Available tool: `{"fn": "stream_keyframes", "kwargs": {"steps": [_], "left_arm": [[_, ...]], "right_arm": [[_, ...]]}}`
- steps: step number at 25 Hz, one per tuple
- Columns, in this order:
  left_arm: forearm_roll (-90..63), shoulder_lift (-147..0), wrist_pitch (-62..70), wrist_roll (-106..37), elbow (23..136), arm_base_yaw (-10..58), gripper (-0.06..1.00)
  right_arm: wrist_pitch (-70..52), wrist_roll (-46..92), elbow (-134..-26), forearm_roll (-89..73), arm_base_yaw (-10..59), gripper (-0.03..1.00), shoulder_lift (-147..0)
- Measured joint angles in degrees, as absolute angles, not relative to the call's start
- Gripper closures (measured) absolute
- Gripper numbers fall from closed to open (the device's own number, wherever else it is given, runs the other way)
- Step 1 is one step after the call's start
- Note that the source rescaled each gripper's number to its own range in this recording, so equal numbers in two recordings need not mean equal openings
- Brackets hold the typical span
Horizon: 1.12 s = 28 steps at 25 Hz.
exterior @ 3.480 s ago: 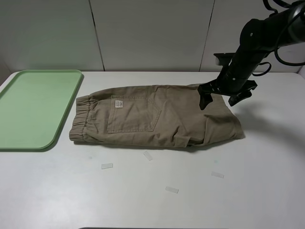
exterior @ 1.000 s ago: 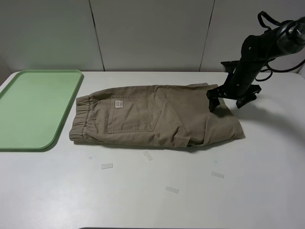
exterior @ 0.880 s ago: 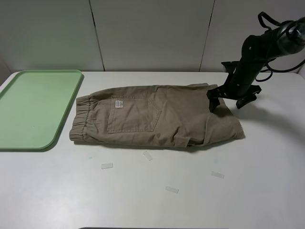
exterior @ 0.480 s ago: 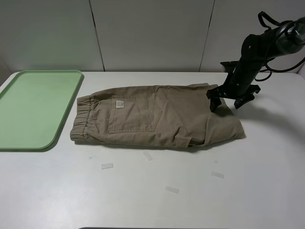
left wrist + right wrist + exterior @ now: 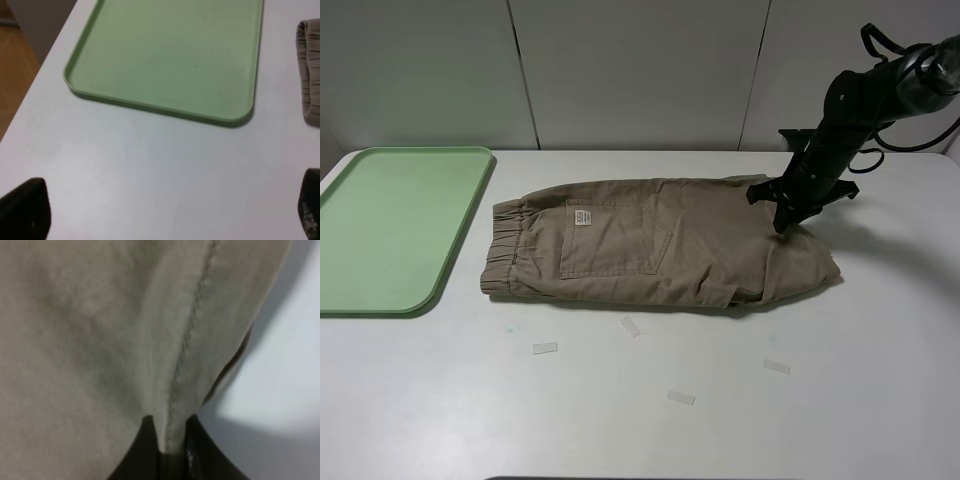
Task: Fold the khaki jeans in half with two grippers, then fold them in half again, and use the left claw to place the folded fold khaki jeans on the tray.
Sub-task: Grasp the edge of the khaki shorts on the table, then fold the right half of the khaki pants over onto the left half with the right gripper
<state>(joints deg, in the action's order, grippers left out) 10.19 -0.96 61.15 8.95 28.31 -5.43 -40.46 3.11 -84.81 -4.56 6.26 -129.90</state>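
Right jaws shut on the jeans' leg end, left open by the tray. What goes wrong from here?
1. Right gripper: jaws pinch only a thin ridge by a seam of the short-legged khaki cotton jeans; it may slip or lift just one layer.
2. Left gripper hangs open near the pale-green plastic tray, off the waistband; a one-sided pull may drag, not fold.
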Motion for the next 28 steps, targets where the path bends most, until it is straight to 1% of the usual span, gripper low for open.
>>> {"fn": "stream_keyframes", "kwargs": {"steps": [6, 11, 23, 28], "left_arm": [[10.19, -0.96, 61.15, 8.95, 28.31, -5.43, -0.05], [10.19, -0.96, 61.15, 8.95, 28.31, -5.43, -0.05], [10.19, -0.12, 61.1, 8.95, 28.31, -5.43, -0.04], [10.19, 0.4, 61.15, 8.95, 28.31, -5.43, -0.04]], "right_arm": [[-41.36, 3.17, -84.6, -3.44, 6.26, 0.9, -127.94], [-47.63, 3.29, -83.53, 1.78, 6.06, 0.9, -123.96], [-56.81, 0.57, -83.53, 16.61, 6.06, 0.9, -111.92], [-63.55, 0.0, -87.41, 23.14, 6.06, 0.9, -110.94]]}}
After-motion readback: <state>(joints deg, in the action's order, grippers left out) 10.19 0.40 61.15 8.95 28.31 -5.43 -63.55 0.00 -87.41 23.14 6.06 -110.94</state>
